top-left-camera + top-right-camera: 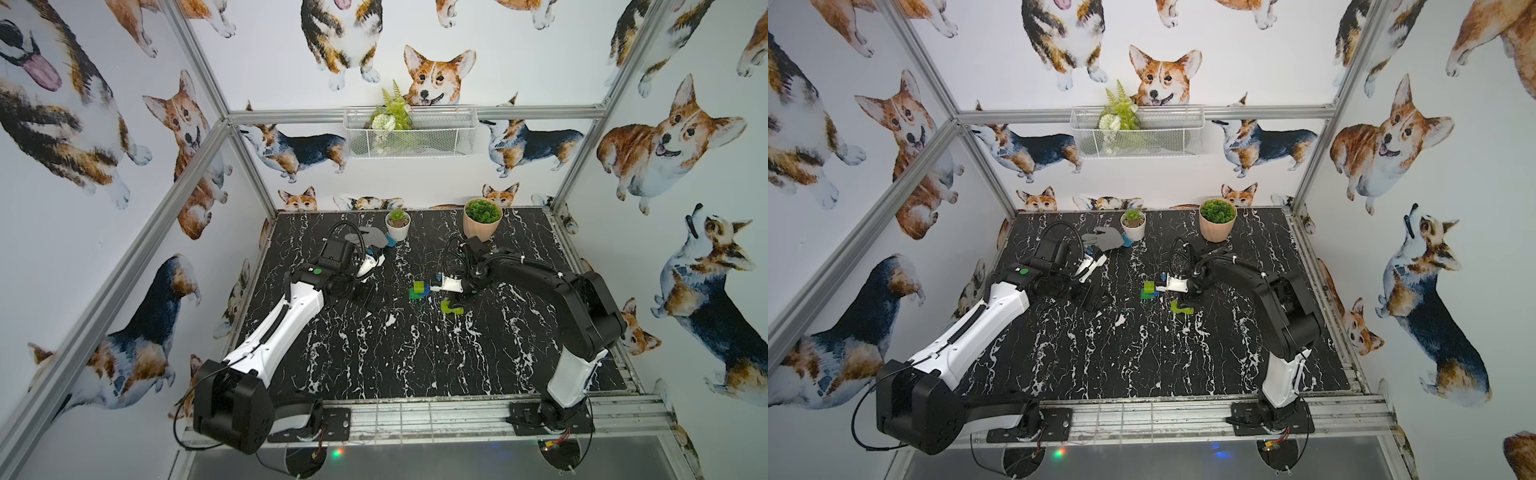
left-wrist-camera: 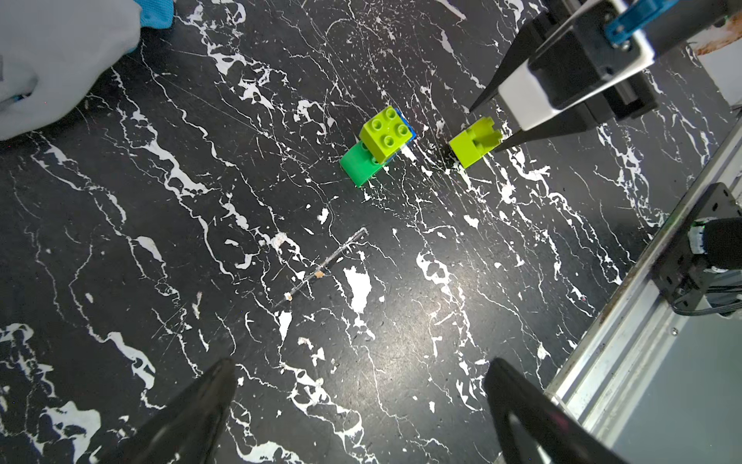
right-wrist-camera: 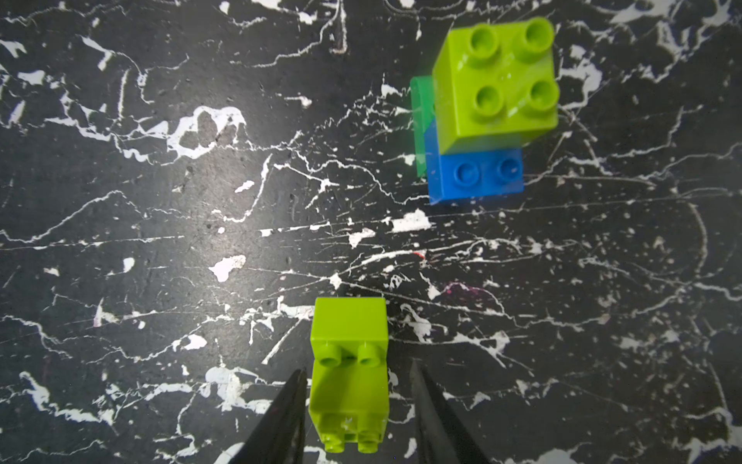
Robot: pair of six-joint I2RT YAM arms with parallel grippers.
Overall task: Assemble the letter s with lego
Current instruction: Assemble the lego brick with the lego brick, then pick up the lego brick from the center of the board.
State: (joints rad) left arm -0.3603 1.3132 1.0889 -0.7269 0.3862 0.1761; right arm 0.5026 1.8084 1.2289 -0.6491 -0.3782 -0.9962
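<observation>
Lime pair point(image 3: 349, 373): lies flat, length along right claw point(image 3: 357, 366), narrowly parted around it.
Count: we see three lime bricks point(image 3: 498, 80), one blue point(image 3: 475, 176), one dark-green point(image 3: 421, 120).
Left claw point(image 2: 361, 363): wide.

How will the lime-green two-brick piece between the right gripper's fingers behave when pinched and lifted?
The lime-green two-brick piece looks stiff and probably light: small hard plastic. Its glossy flat sides might slip in the right gripper. Lying on a flat side, it shouldn't roll.
</observation>
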